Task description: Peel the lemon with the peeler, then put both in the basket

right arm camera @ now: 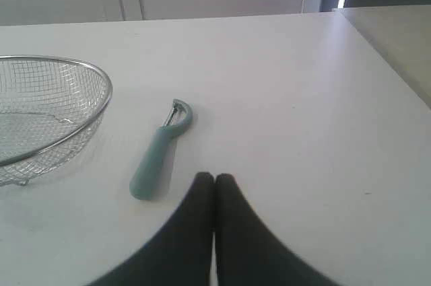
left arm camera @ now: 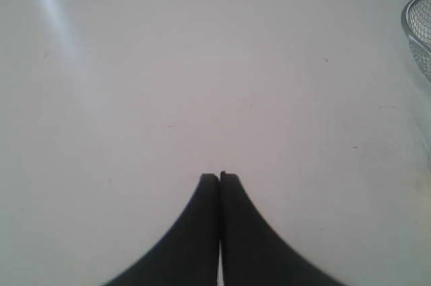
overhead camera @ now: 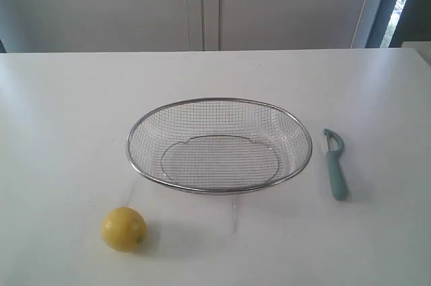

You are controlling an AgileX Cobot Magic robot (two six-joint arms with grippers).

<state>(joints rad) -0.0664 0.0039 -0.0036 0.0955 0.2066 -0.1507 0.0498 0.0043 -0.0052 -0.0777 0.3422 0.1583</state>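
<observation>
A small bright-yellow lemon (overhead camera: 124, 229) rests on the white table near its front left. The wire-mesh basket (overhead camera: 219, 189) stands empty in the middle; its rim also shows as basket (left arm camera: 412, 27) and basket (right arm camera: 101, 108) in the two wrist views. To its right lies the teal peeler (overhead camera: 335, 163), head pointing away; the right wrist view has the peeler (right arm camera: 158, 155) just beyond and beside my right gripper (right arm camera: 215, 177), which is shut and holds nothing. My left gripper (left arm camera: 219, 176) is shut over bare table, empty. Neither arm appears in the exterior view, and the lemon is out of both wrist views.
The table's right edge (right arm camera: 384, 64) runs past the peeler, with a darker surface beyond it. A pale wall with panels (overhead camera: 202, 3) stands behind the table's far edge.
</observation>
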